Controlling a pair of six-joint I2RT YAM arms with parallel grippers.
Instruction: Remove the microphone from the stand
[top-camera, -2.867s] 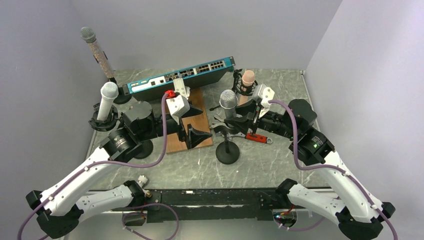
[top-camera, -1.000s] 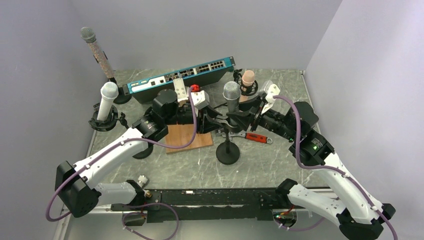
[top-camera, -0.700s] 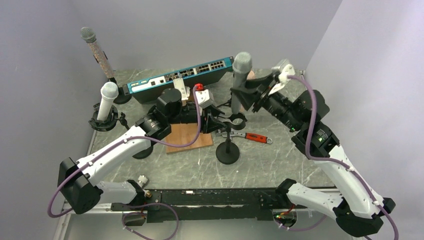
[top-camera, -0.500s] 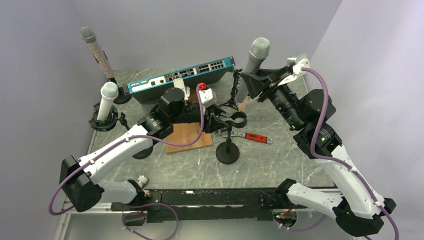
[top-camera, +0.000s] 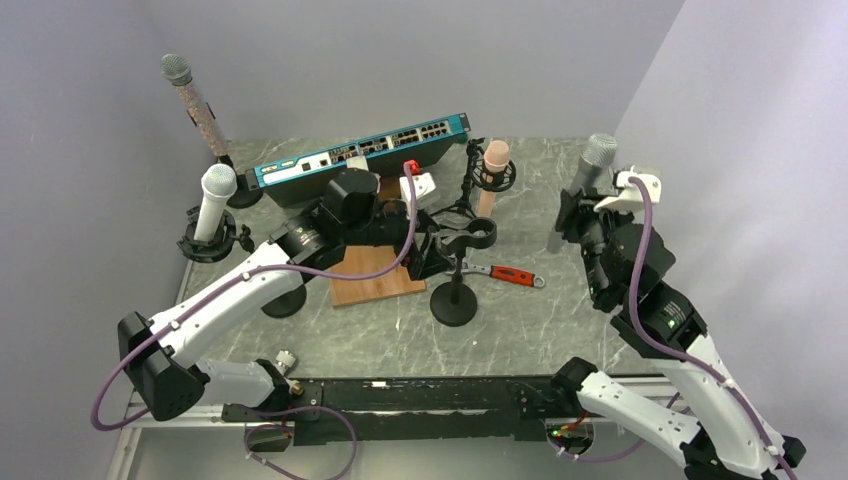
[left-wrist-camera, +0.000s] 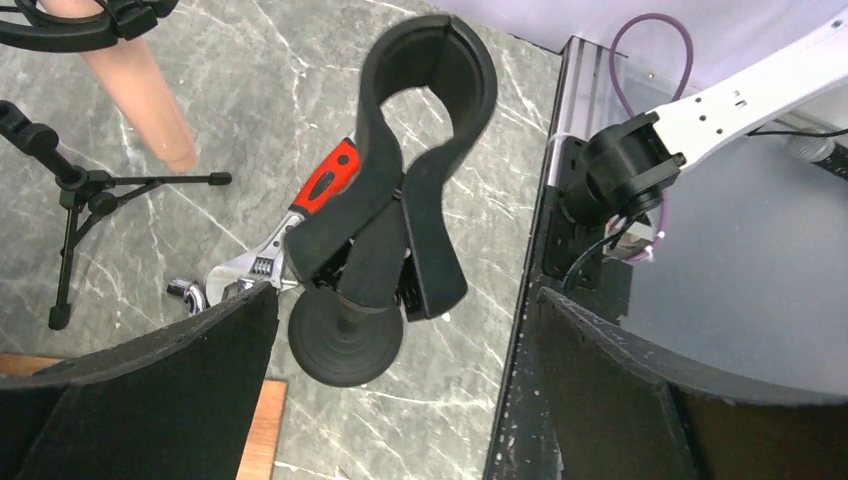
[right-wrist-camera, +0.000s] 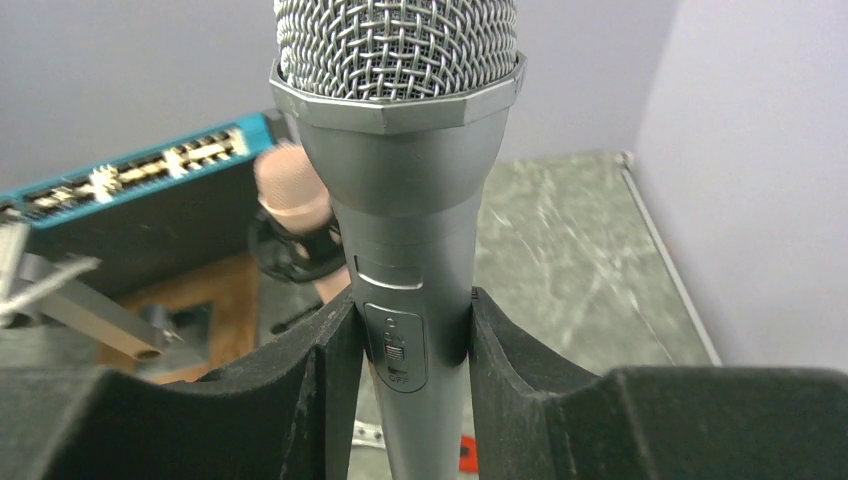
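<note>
At the far left, well away from the left end effector (top-camera: 428, 252), a white microphone (top-camera: 212, 200) stood in its holder on the counter (top-camera: 540, 330). The left end effector (left-wrist-camera: 405, 300) was spread wide, its fingers on either side of the stand (top-camera: 455, 300) without touching the black clip (left-wrist-camera: 420, 110). A red-handled wrench (top-camera: 510, 275) lay just beyond the stand's round base, and a pink microphone (top-camera: 493, 165) hung in a ring mount farther back. To the right, the right end effector (right-wrist-camera: 410, 340) was clamped narrowly on the grey microphone (right-wrist-camera: 400, 150) at its switch. It held the microphone (top-camera: 590, 165) head up, off the counter and well apart from the stand.
</note>
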